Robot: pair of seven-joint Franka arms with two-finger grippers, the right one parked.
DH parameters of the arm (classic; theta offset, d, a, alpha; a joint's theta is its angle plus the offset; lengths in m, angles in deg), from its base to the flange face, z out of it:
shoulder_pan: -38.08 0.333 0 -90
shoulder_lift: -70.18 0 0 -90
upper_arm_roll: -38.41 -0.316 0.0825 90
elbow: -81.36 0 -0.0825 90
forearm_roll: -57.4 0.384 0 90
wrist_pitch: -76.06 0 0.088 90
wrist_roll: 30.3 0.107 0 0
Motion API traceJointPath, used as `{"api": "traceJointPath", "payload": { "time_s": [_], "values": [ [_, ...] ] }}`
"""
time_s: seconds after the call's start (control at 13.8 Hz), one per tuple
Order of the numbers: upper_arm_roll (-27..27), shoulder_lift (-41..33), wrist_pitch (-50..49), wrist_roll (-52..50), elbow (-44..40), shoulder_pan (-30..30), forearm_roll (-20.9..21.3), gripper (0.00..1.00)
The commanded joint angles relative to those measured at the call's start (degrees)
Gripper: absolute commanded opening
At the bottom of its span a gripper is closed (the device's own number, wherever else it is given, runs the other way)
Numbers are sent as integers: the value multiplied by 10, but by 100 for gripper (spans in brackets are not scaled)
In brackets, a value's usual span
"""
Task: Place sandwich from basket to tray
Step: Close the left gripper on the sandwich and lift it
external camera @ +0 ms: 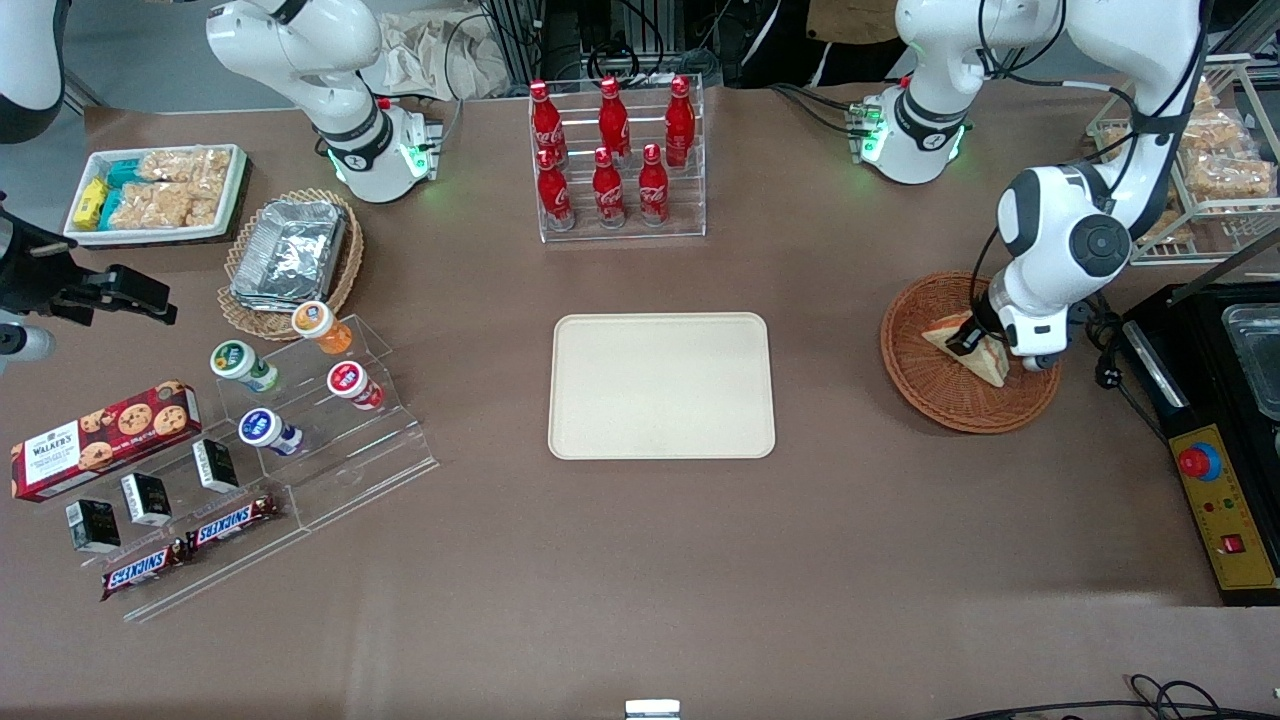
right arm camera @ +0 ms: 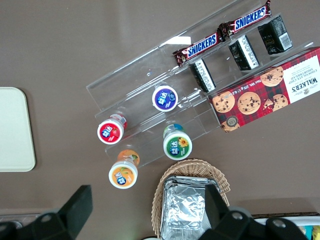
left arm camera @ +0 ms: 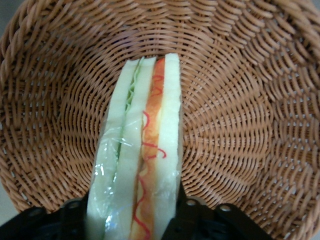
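The sandwich (external camera: 988,361), a white bread wedge with green and red-orange filling wrapped in clear film, lies in the reddish-brown wicker basket (external camera: 930,400) toward the working arm's end of the table. My left gripper (external camera: 966,340) is down in the basket, its black fingers pressed against both bread faces of the sandwich. In the left wrist view the sandwich (left arm camera: 145,150) stands edge-on between the fingers of the gripper (left arm camera: 132,222) over the basket's woven floor (left arm camera: 240,125). The cream-beige tray (external camera: 660,385) lies bare at the table's middle, and its corner shows in the right wrist view (right arm camera: 12,130).
A clear rack of red cola bottles (external camera: 620,160) stands farther from the front camera than the tray. A black control box with a red button (external camera: 1215,480) sits beside the basket at the table's end. A wire rack of snacks (external camera: 1210,150) stands near the working arm's base.
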Motion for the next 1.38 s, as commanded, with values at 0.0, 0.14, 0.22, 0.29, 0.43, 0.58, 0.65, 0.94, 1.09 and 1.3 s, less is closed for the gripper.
{"api": "traceJointPath", "payload": {
  "time_s": [0.0,0.14,0.22,0.29,0.43,0.58,0.65,0.94,1.09,1.3],
  "values": [
    [2,-15,-3,-18,-2,1,-2,30],
    [2,-34,-26,-14,-9,1,-1,30],
    [2,-44,-53,-9,-17,1,-1,30],
    [2,-55,-80,-8,-27,1,2,30],
    [5,-79,-125,-7,-48,-4,8,31],
    [9,-100,-181,1,-76,-9,10,31],
    [18,-113,-209,16,-92,-9,10,31],
    [75,-125,-286,49,-166,-9,10,31],
    [98,-106,-339,63,-227,-12,9,31],
    [152,-64,-371,72,-292,-17,8,31]
  ]
}}
